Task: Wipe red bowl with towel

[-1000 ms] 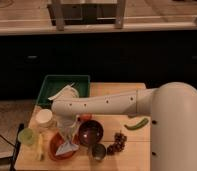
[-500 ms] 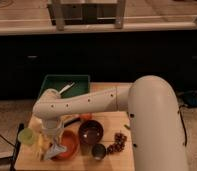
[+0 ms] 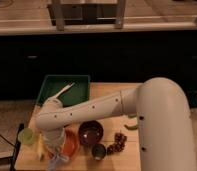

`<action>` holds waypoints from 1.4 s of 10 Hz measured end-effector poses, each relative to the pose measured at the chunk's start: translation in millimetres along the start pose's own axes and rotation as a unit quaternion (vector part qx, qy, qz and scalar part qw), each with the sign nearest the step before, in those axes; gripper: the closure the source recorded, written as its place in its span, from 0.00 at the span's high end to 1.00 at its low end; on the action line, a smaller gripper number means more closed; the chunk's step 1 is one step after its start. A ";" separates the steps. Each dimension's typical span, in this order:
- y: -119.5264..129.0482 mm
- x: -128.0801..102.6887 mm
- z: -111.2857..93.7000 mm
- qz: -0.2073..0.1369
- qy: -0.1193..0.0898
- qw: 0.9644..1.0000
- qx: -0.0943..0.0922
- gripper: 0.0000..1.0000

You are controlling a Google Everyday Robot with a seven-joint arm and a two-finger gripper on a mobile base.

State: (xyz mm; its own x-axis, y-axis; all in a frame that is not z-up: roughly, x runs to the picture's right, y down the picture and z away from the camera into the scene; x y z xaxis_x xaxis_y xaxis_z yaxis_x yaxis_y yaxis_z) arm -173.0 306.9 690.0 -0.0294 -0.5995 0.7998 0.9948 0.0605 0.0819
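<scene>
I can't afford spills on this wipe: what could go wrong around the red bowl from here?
The gripper is low over the red bowl, near the front edge of the table; a sideways push could slide the bowl off. The dark bowl and small metal cup sit close beside it and could get knocked.

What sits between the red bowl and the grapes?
The camera view shows a dark bowl and a small cup there; the gripper is at the red bowl.
</scene>
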 end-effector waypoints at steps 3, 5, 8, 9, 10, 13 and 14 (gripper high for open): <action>37.6 4.7 -4.8 0.035 0.006 0.999 0.006 0.02; 51.6 26.5 -13.4 0.061 0.013 0.998 0.010 0.02; 43.0 57.1 -21.6 0.067 0.013 0.998 -0.001 0.02; 36.2 63.5 -23.4 0.065 0.012 0.998 -0.005 0.02; 25.5 69.4 -26.0 0.061 0.013 0.998 -0.010 0.02; -6.6 71.3 -26.2 0.032 0.010 0.999 -0.020 0.02; -21.0 66.5 -24.1 0.013 0.008 1.000 -0.026 0.02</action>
State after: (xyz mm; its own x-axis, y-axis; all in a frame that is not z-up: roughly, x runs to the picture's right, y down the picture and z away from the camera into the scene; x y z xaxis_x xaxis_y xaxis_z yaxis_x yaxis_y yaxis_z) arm -193.5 246.5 727.2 -0.0019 -0.6114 0.7913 0.9989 0.0358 0.0301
